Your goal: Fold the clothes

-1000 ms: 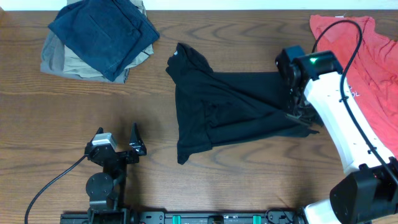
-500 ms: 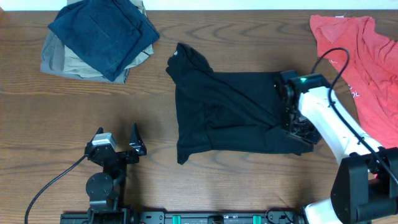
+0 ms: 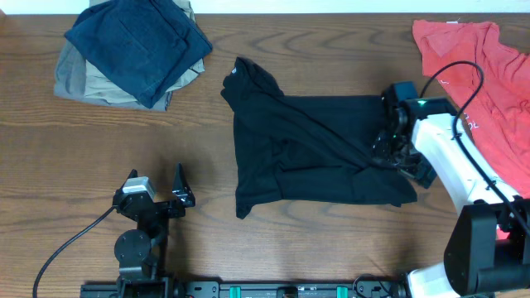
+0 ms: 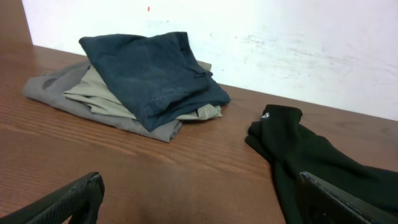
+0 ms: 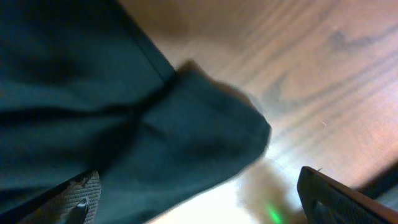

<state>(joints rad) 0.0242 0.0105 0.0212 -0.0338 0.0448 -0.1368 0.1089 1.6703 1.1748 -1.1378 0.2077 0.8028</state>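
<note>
overhead view: nearest to the robot's base, the left pincer (image 3: 156,177) stands high over the desk (image 3: 331,248). its jaws are wide apart with nothing between them, and it is well apart from the clothes. a little farther, in the middle of the desk, lies the black garment (image 3: 306,149), partly folded. one narrow part of it reaches up and left, and there it carries a small white round logo (image 3: 234,72).

the right pincer (image 3: 391,149) hangs over the right edge of the garment. in the right wrist view its fingers stand wide apart and the cloth lies loose under them, so it is open and grips nothing.

i judge the fabric to be soft, light and limp. it wrinkles and bunches thickly at the right edge, so it will probably sag and slide over itself when lifted. a good place to take hold is a free corner or a hem, pinching all layers together, not the flat middle.

the logo is too small to read, and i find no readable lettering on the black cloth. farther right, the coral-red shirt (image 3: 484,83) has small white writing, also unreadable. far left, a navy garment (image 3: 137,41) lies on a khaki one (image 3: 83,83); no labels show on either.
</note>
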